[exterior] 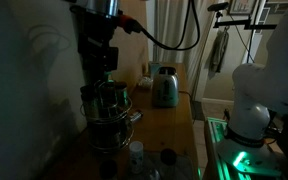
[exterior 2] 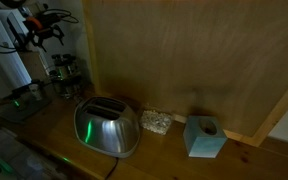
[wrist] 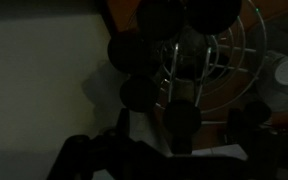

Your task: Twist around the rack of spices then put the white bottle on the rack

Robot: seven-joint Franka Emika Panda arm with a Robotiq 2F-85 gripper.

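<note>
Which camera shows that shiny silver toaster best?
An exterior view, where the shiny silver toaster sits large in the foreground, top slots visible. In an exterior view from farther off, the toaster is small and dim. The wrist view does not show it.

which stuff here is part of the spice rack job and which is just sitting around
For the job:
rack of spices
white bottle

Just lying about:
silver toaster
pale blue box
dark round object

all views are looking dim. a green glow [exterior 2: 19, 97] is glinting off the toaster [exterior 2: 106, 130]. the wrist view is reading near-black.
</note>
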